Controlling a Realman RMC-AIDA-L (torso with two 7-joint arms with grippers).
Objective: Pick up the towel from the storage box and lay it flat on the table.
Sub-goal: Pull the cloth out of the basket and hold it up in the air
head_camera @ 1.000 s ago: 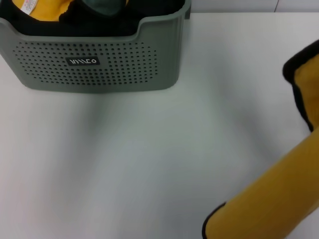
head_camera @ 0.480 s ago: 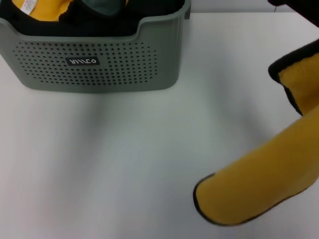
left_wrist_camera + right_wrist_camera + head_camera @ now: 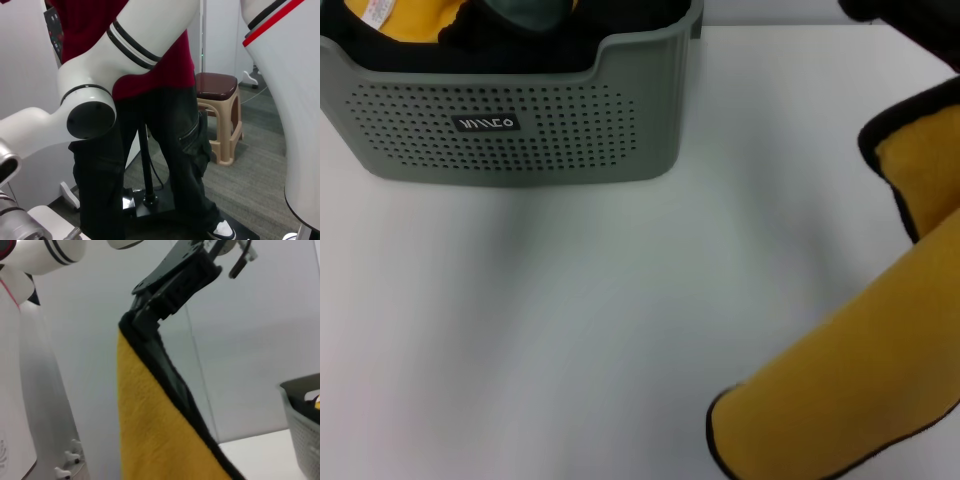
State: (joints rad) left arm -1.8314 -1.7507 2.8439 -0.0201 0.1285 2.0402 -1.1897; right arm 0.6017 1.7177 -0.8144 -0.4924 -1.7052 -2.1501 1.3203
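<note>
The mustard-yellow towel [image 3: 850,390] with black edge binding hangs over the right side of the white table [image 3: 570,320]. Its lower rounded corner is near the table's front edge, and an upper fold [image 3: 915,165] shows at the right border. In the right wrist view my left gripper [image 3: 142,315] is shut on the towel's [image 3: 155,430] black-bound top edge, holding it up in the air. A dark part of that arm [image 3: 895,15] shows at the head view's top right. The grey-green storage box [image 3: 520,140] stands at the far left.
Inside the storage box lie another bunched yellow cloth with a white label [image 3: 400,15] and dark fabric [image 3: 525,12]. The left wrist view faces away from the table, towards a standing person [image 3: 150,140] and a stool [image 3: 220,115] on the floor.
The towel's hanging lower corner has swung left over the table, then sunk a little towards the front edge. Its upper fold has also shifted left. The box has not moved.
</note>
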